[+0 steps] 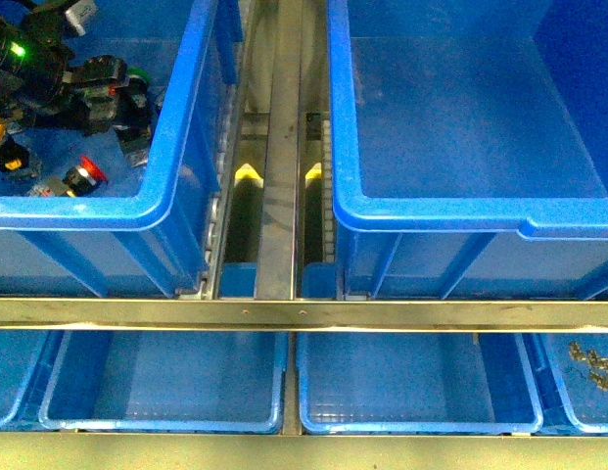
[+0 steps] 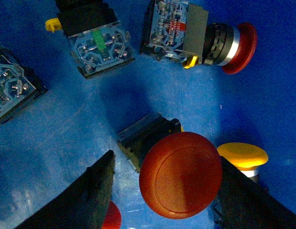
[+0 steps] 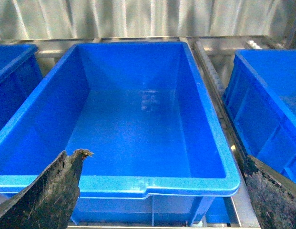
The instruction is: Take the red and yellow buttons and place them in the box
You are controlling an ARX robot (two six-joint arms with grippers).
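The left gripper (image 2: 166, 164) hangs low inside the blue plastic crate on the left (image 1: 69, 211). Its jaws are spread wide, 1 on each side of a round red mushroom-cap button with a black body (image 2: 181, 174), and they are not squeezing it. The red cap tilts up toward the wrist, and the black body slants down and away, ahead of the jaw tips. So the long way of the button runs between the jaws, not across them. I think a small push down and a squeeze would catch the cap. A yellow-capped button (image 2: 242, 156) sits just beside 1 jaw and could get bumped. Farther off, a second red button with a silvery block (image 2: 233, 42) lies on its side. The big deep blue box (image 1: 431, 211) is to the right, across the grey metal rail (image 1: 280, 147), so the button must go up over 2 tall rims. The box looks wide and bare inside. The right gripper (image 3: 162, 158) hovers near its rim, jaws open and holding nothing.
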